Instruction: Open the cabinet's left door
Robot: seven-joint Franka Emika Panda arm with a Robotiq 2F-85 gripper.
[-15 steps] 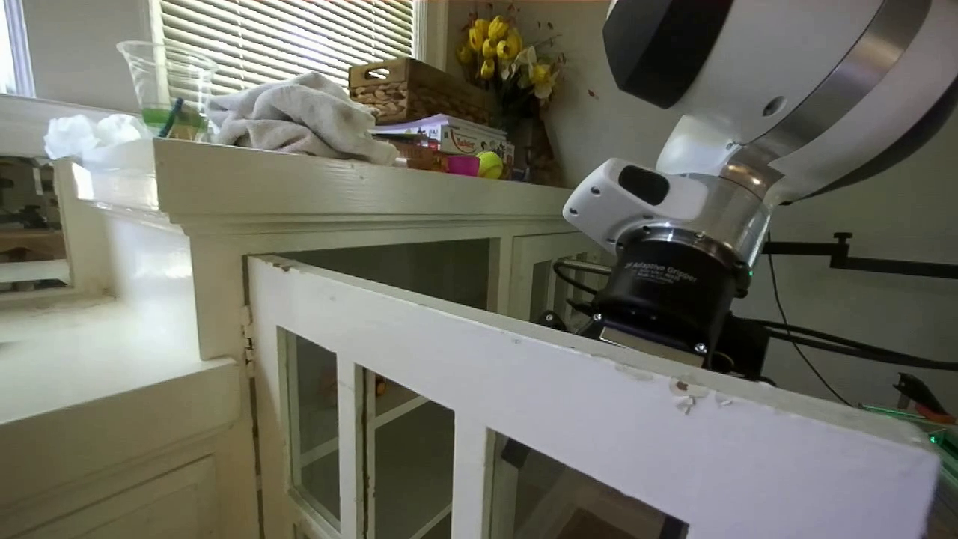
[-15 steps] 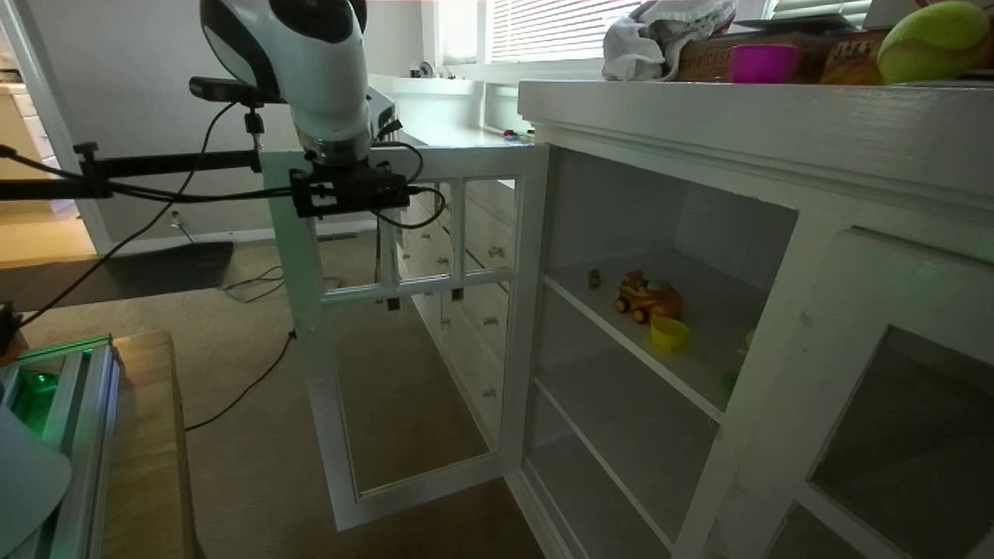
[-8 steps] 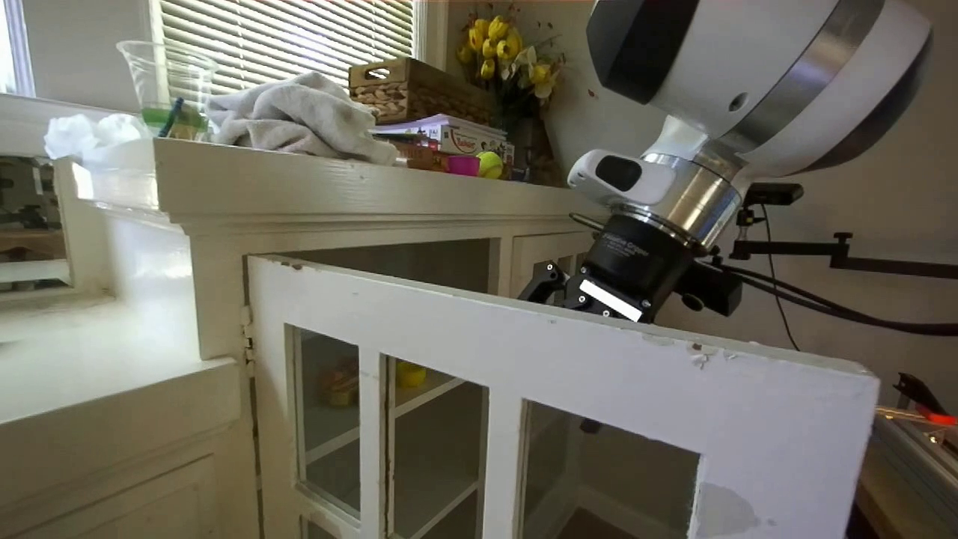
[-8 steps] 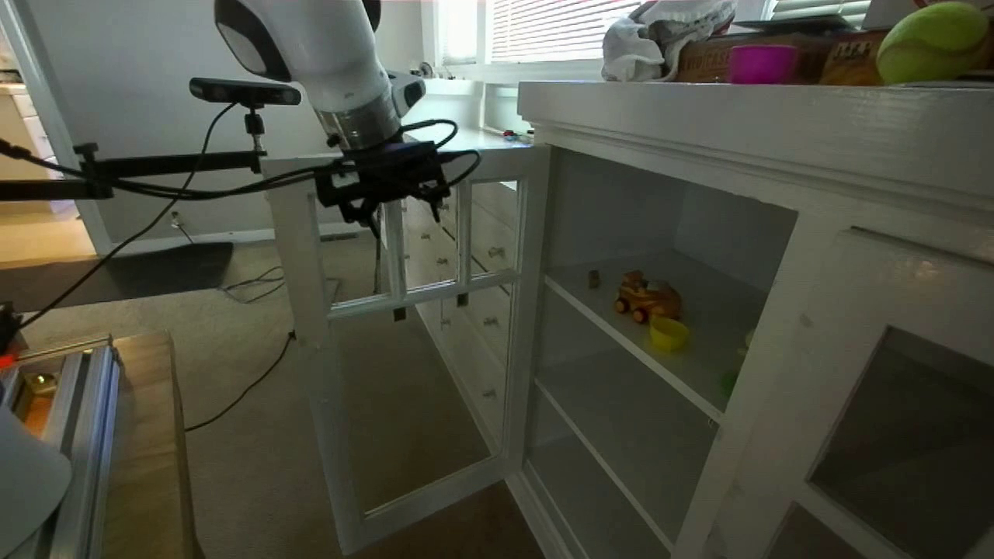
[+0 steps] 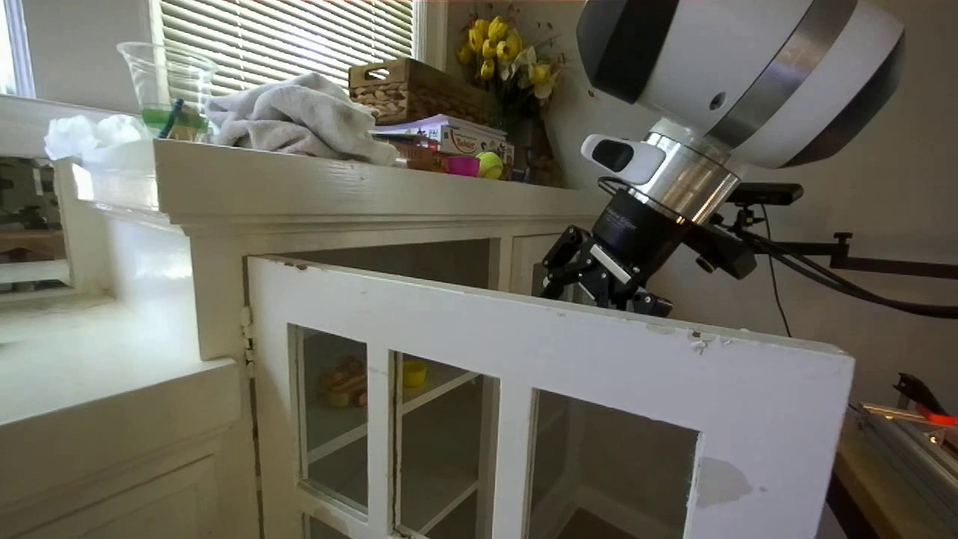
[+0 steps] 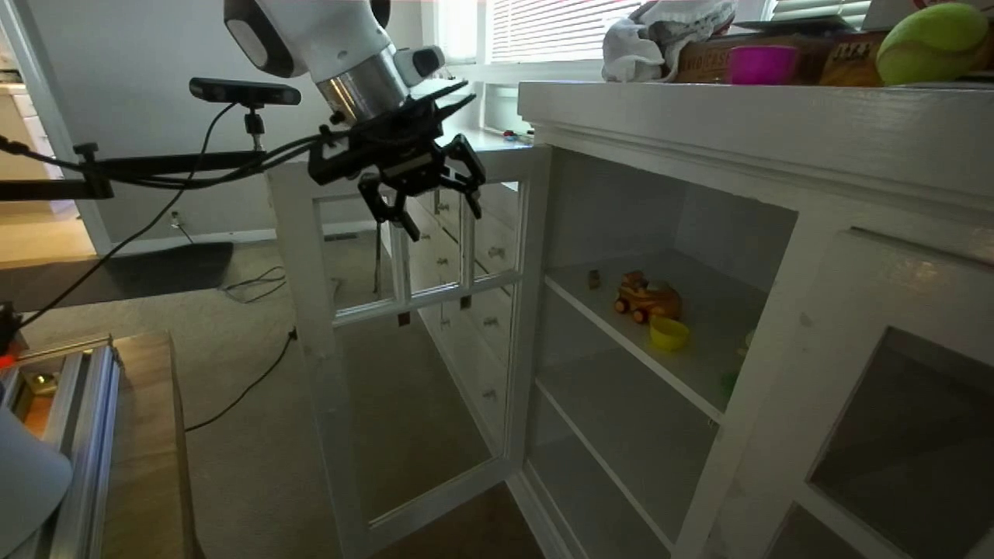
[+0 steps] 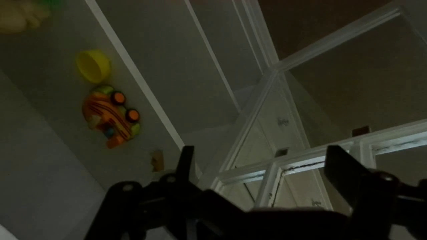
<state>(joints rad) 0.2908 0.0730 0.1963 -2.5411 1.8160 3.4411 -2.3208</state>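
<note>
The white cabinet point(image 5: 359, 180) point(image 6: 699, 116) shows in both exterior views. Its left door point(image 5: 584, 352), glass-paned and hinged at the left, stands wide open; it also shows in an exterior view point(image 6: 318, 380) and the wrist view point(image 7: 337, 38). My gripper point(image 6: 446, 223) is open and empty on the inner side of the door, near its top. In an exterior view the gripper point(image 5: 605, 298) stands behind the door's top edge, with fingertips partly hidden. In the wrist view the gripper's point(image 7: 262, 150) fingers are wide apart with nothing between them. Whether it touches the door I cannot tell.
Cabinet shelves hold an orange toy vehicle point(image 6: 651, 299) and a yellow cup point(image 6: 669, 333). A cloth point(image 5: 299, 112), basket and tennis ball sit on top. The other glazed door point(image 6: 815, 326) looks shut. A black bar point(image 6: 171, 163) with a camera and a wooden table point(image 6: 147, 435) stand nearby.
My gripper has tilted, shifted toward the cabinet, and risen; its open fingers now show clearly. The door's free edge has swung back slightly toward the cabinet.
</note>
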